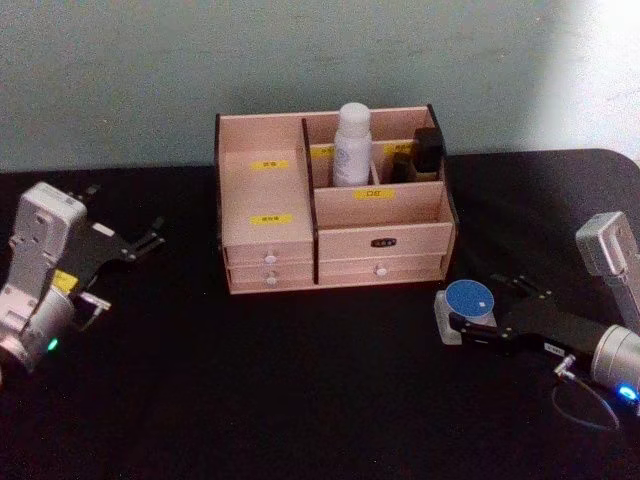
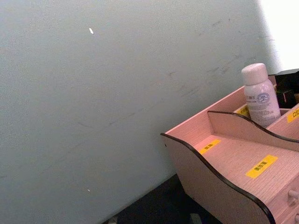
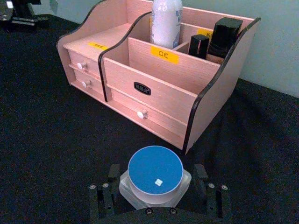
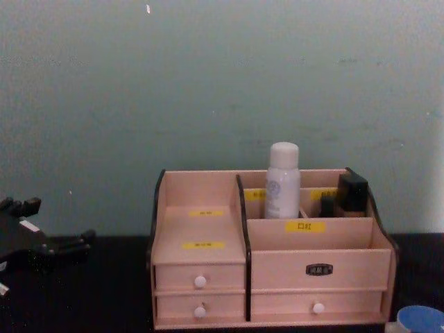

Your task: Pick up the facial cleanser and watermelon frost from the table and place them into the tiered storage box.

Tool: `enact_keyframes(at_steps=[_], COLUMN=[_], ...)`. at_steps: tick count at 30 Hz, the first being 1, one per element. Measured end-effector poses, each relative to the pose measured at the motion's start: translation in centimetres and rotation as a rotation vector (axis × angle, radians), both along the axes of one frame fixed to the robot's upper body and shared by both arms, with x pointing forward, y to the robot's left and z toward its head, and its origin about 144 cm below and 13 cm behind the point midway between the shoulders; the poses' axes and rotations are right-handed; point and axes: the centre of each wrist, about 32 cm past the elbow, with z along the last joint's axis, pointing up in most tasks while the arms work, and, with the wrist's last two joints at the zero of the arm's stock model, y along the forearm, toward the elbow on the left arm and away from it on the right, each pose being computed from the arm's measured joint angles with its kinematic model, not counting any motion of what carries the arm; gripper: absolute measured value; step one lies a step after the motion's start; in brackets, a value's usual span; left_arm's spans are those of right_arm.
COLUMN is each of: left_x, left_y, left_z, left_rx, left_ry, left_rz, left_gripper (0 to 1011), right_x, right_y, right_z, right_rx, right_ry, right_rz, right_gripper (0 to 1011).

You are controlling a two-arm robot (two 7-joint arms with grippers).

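The tiered storage box (image 1: 380, 240) stands at the middle back of the black table, also seen in the chest view (image 4: 347, 257) and both wrist views (image 2: 219, 186) (image 3: 154, 93). The facial cleanser (image 1: 352, 145), a white bottle, stands upright in its rear middle compartment (image 2: 259, 95) (image 3: 166, 23) (image 4: 282, 184). The watermelon frost (image 1: 470, 300), a clear jar with a blue lid (image 3: 155, 170) (image 4: 420, 319), sits low at the table to the right front of the box. My right gripper (image 1: 475, 312) (image 3: 156, 176) is open around it. My left gripper (image 1: 150, 243) (image 4: 76, 243) rests open at the far left.
Black cosmetic containers (image 1: 428, 150) (image 3: 224, 37) fill the box's rear right compartment. The front right compartment and the left stepped shelves hold nothing. A pale green wall (image 4: 208, 83) stands close behind the box. Bare black tabletop (image 1: 280, 380) stretches in front.
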Motion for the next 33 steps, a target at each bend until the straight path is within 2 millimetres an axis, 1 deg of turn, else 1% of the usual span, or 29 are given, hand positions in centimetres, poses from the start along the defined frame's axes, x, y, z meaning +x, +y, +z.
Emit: enact_keyframes(at_steps=[33], left_x=[0.0], left_y=[0.0], left_z=[0.0], left_rx=[0.0], left_ry=[0.0], left_rz=[0.0], left_gripper=[1001], right_x=[0.81], right_y=[0.31], right_z=[-0.51], right_rx=[0.004], right_ry=[0.024], right_rz=[-0.022], right_gripper=[1000])
